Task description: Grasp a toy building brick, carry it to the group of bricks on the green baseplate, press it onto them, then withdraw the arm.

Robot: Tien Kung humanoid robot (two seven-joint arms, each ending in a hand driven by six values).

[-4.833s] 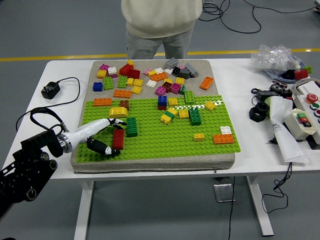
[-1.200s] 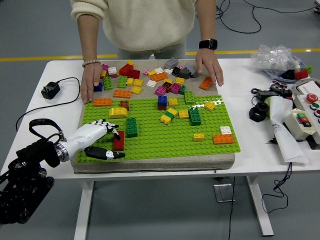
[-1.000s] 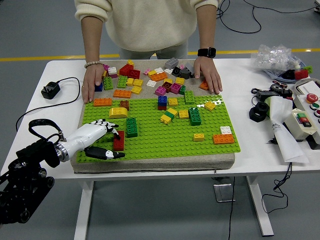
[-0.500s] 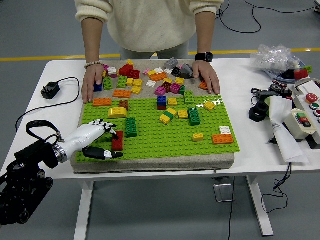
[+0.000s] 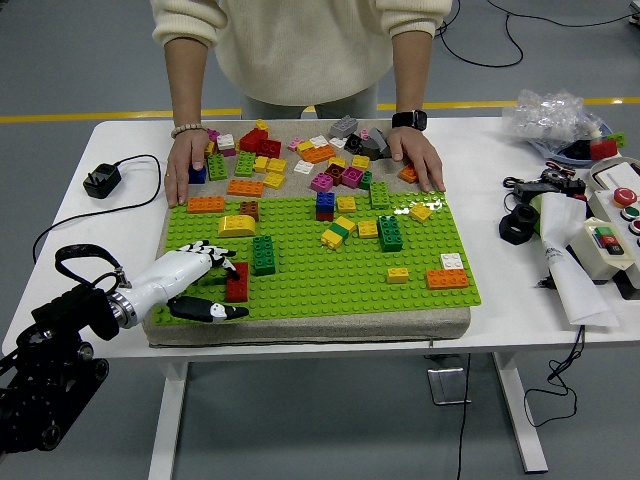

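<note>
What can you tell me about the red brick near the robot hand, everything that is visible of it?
The red brick is a long, narrow studded piece that looks like glossy plastic. It stands on the green baseplate near its front left corner, long side running front to back, next to a dark green brick. The left robot hand brackets it, white fingers above and the dark thumb in front; a firm grasp cannot be confirmed.

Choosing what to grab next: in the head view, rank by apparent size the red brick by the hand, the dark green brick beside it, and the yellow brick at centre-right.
1. Red brick
2. Dark green brick, nearly alike
3. Yellow brick
</note>
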